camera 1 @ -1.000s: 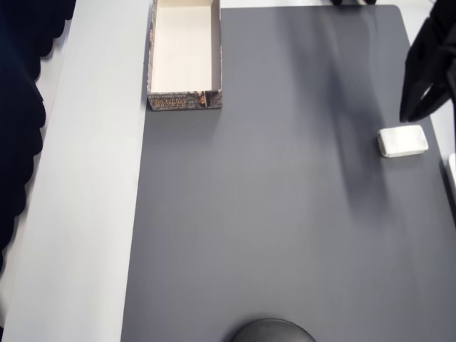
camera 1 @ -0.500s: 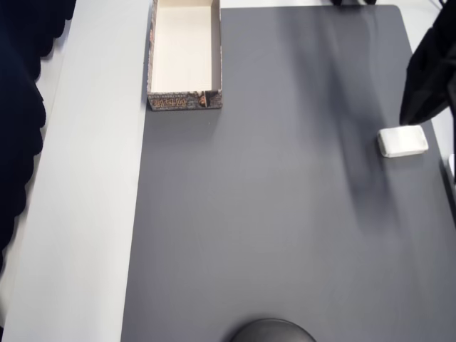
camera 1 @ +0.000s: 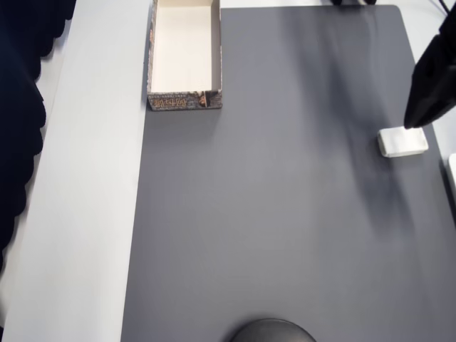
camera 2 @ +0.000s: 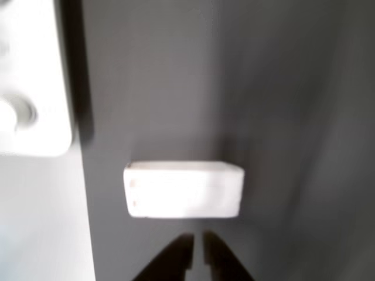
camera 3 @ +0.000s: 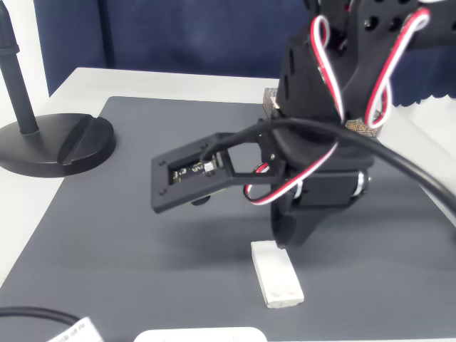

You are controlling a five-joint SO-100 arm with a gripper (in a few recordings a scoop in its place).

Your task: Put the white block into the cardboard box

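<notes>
Leftmost in the overhead view, a pale strip of table (camera 1: 78,214) runs beside the dark grey mat (camera 1: 271,214), and the cardboard box (camera 1: 184,101) sits at the top of the mat's left edge, its cream inside bare and its mottled short wall with the slit facing down the picture. Moving right across the open mat, nothing lies between the box and the white block (camera 1: 402,141), which rests flat near the mat's right edge, well apart from the box. My gripper (camera 1: 427,107) hangs as a dark shape just above the block in that view, its tip close to the block's top edge.

From my wrist view, a bigger white thing (camera 2: 32,88) with a rounded corner lies off the mat at the left; the white block (camera 2: 183,189) lies lengthwise across the middle, and my two dark fingertips (camera 2: 176,260) show just below it with only a thin slit between them, so my jaws are all but closed and grip nothing.

From the fixed view, a black stand base (camera 3: 53,142) sits at the left, and the block (camera 3: 276,283) lies on the mat just beneath my gripper (camera 3: 288,231).
</notes>
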